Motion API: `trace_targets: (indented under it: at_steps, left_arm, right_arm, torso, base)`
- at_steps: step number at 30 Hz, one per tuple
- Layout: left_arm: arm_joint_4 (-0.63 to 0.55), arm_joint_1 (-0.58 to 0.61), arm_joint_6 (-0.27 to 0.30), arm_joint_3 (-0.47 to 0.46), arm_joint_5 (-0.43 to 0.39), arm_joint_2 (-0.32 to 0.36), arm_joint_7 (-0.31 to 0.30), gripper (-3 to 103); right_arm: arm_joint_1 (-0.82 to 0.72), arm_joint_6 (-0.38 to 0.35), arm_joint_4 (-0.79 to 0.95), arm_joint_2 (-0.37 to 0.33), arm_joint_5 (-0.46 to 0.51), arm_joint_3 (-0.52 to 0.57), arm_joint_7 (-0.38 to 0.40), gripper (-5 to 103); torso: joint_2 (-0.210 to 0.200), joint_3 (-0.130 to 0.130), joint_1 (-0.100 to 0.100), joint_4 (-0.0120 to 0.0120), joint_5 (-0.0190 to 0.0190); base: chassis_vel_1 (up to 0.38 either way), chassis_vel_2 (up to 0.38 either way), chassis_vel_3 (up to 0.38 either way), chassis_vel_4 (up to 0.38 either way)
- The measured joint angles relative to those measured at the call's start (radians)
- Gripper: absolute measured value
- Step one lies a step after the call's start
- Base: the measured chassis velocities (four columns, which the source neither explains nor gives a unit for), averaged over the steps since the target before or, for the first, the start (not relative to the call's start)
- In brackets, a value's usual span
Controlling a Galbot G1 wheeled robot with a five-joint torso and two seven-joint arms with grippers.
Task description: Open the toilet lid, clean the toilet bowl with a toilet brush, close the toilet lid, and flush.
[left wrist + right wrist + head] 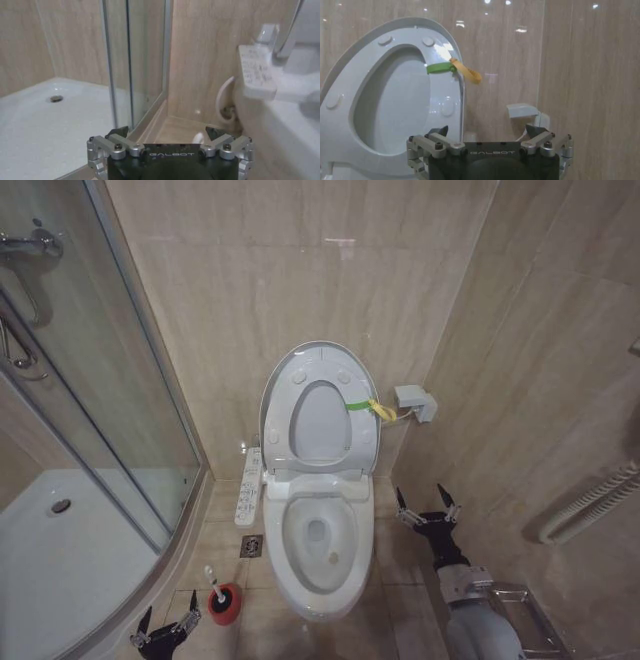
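Note:
The toilet lid (320, 420) stands raised against the back wall, with the seat ring (322, 365) folded up in front of it. A green band with a yellow strap (365, 406) sits on the seat's right edge. Below, the toilet bowl (320, 540) is uncovered, with water at the bottom. The toilet brush (224, 600) stands in its red holder on the floor left of the bowl. My left gripper (168, 612) is open, low and just left of the brush. Right of the bowl, my right gripper (426, 502) is open and empty, facing the raised lid (390, 108).
A glass shower door (130, 410) and a white shower tray (60, 550) fill the left side. A long button panel (248, 488) hangs off the toilet's left. A small box (414, 402) is on the wall at the right, and a floor drain (251, 546) lies near the brush.

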Motion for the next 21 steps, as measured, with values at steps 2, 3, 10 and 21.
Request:
trace_targets:
  at_steps: [2, 3, 10, 21]
  left_arm:
    - [0.02, 0.0, -0.034, 0.033, 0.03, 0.007, -0.033, 100]
    - [0.017, 0.003, -0.043, 0.03, 0.034, 0.007, -0.01, 100]
    - [0.01, -0.01, -0.037, -0.027, 0.033, -0.018, 0.194, 100]
    - [0.123, -0.031, -0.153, -0.046, 0.096, -0.027, 0.255, 100]
  right_arm:
    - [0.0, 0.0, 0.0, 0.0, 0.0, 0.0, 0.0, 100]
    - [0.0, 0.0, 0.0, 0.0, 0.0, 0.0, 0.0, 100]
    - [0.0, 0.0, 0.0, 0.0, 0.0, 0.0, 0.0, 100]
    - [0.0, 0.0, 0.0, 0.0, 0.0, 0.0, 0.0, 100]
  torso:
    - [0.0, 0.0, 0.0, -0.0001, -0.0033]
    - [0.0, 0.0, 0.0, 0.0002, -0.0003]
    - [0.0, 0.0, 0.0, 0.0, -0.0013]
    - [0.0, 0.0, 0.0, 0.0001, -0.0015]
  base:
    - [0.0, 0.0, 0.0, 0.0]
    - [0.0, 0.0, 0.0, 0.0]
    - [0.0, 0.0, 0.0, 0.0]
    - [0.0, 0.0, 0.0, 0.0]
